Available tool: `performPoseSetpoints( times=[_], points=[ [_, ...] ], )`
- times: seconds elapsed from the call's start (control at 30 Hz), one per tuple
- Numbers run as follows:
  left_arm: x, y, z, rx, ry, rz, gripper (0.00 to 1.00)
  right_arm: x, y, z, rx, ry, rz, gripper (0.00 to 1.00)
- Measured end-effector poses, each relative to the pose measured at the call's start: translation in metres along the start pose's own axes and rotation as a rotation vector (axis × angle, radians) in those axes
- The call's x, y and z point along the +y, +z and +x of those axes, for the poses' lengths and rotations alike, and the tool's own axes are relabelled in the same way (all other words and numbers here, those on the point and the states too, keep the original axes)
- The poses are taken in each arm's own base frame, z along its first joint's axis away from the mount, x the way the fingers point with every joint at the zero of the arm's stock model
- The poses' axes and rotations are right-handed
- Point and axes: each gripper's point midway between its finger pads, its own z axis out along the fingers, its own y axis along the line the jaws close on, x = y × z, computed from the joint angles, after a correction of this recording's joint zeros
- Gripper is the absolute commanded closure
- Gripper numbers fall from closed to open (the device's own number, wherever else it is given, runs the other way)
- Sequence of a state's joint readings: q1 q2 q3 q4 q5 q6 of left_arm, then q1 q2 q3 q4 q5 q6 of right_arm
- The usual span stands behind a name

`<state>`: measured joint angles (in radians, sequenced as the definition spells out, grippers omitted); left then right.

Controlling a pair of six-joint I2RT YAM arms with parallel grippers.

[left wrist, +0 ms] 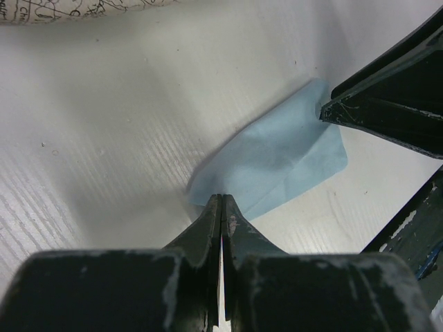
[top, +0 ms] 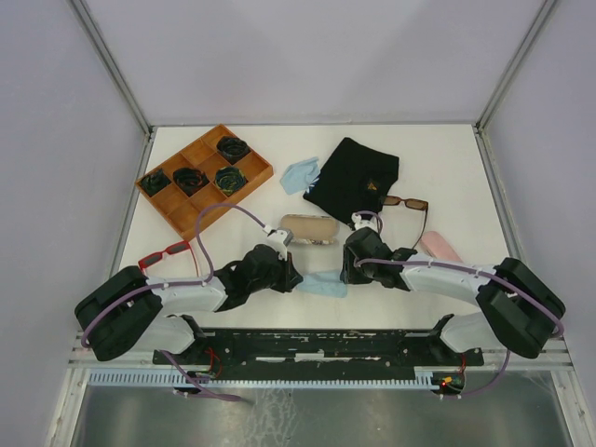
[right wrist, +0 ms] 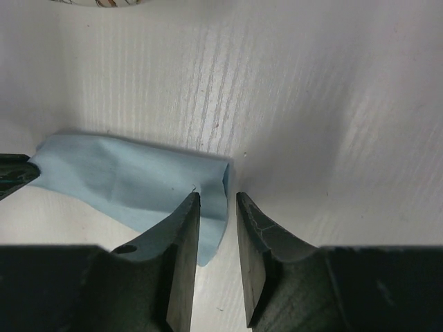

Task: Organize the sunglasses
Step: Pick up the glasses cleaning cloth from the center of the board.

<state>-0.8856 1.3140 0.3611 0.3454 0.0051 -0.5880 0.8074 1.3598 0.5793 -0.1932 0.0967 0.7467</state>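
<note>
The red-framed sunglasses (top: pixel 166 251) lie at the left, beside the left arm. The brown-lensed sunglasses (top: pixel 407 203) lie at the right edge of a black cloth (top: pixel 354 177). Neither gripper touches them. Both grippers meet low at the table's middle over a small light blue cloth (top: pixel 326 286). My left gripper (left wrist: pixel 222 197) is shut, resting over the left end of the blue cloth (left wrist: pixel 277 155). My right gripper (right wrist: pixel 217 196) stands open, with the other end of the blue cloth (right wrist: pixel 118 176) lying loose under and between its fingers.
A beige patterned glasses case (top: pixel 309 229) lies just behind the grippers. A pink case (top: pixel 440 247) is by the right arm. A wooden compartment tray (top: pixel 182 216) with dark bundles stands at the back left, and a second blue cloth (top: pixel 300 174) lies beside it.
</note>
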Motion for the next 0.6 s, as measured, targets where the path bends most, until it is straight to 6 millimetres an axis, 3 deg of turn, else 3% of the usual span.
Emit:
performPoseSetpoints(
  times=[0.17, 0.27, 0.47, 0.6],
  points=[
    [0.0000, 0.0000, 0.0000, 0.000, 0.000, 0.000, 0.97, 0.0052, 0.0057, -0.0064, -0.015, 0.009, -0.024, 0.72],
    [0.0003, 0.0000, -0.0001, 0.000, 0.000, -0.001, 0.97, 0.0068, 0.0071, -0.0069, -0.015, 0.009, -0.032, 0.82],
    [0.0023, -0.0001, 0.0006, 0.003, -0.002, -0.009, 0.80, 0.0071, 0.0076, -0.0043, -0.003, 0.003, -0.036, 0.99],
    [0.0038, -0.0001, 0.0001, 0.003, -0.004, -0.015, 0.74, 0.0066, 0.0076, -0.0039, -0.001, 0.002, -0.035, 1.00]
  ],
)
